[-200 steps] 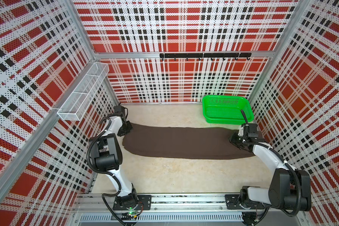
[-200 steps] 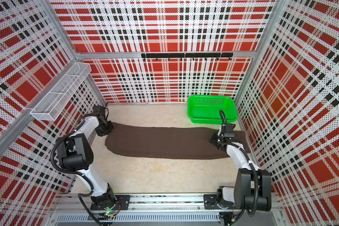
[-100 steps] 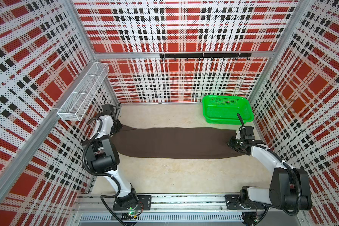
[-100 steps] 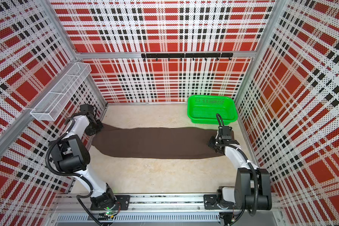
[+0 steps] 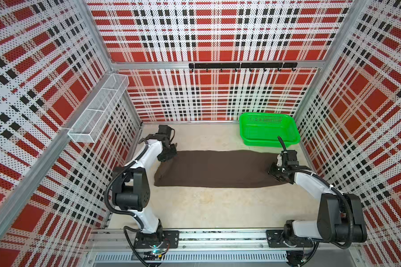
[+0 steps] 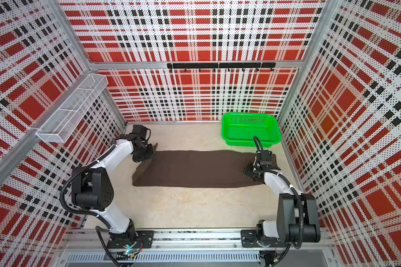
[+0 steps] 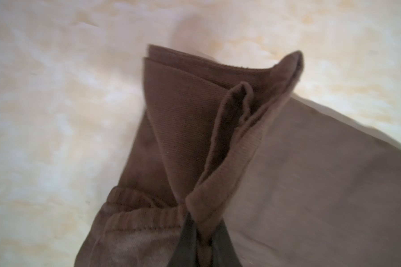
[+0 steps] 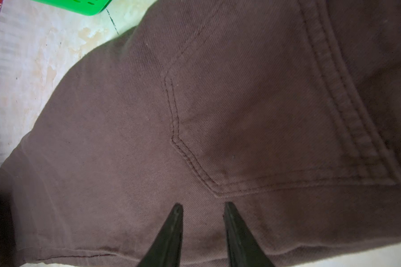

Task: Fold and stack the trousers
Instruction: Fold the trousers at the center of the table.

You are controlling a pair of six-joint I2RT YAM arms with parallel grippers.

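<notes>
The dark brown trousers [image 5: 218,168] [image 6: 195,168] lie in a long band across the beige table [image 5: 206,208]. Their left end is raised off the table, and my left gripper [image 5: 166,160] [image 6: 146,159] [image 7: 204,240] is shut on its hem. In the left wrist view the pinched leg ends [image 7: 195,111] stand up in folds. My right gripper [image 5: 274,172] [image 6: 250,172] [image 8: 202,207] rests at the right end of the band. Its fingers [image 8: 171,231] stand apart, tips down on flat cloth beside a pocket seam [image 8: 178,138], with nothing between them.
A bright green mesh basket [image 5: 270,144] [image 6: 250,141] [image 8: 79,5] stands at the back right, just behind the trousers' right end. A white wire basket [image 5: 97,108] hangs on the left wall. A black hook rail [image 5: 241,65] runs along the back wall.
My left gripper first pulled the hem end out to the left, then carried it back to the right and lifted it. The band is now shorter. The right gripper has barely moved.
</notes>
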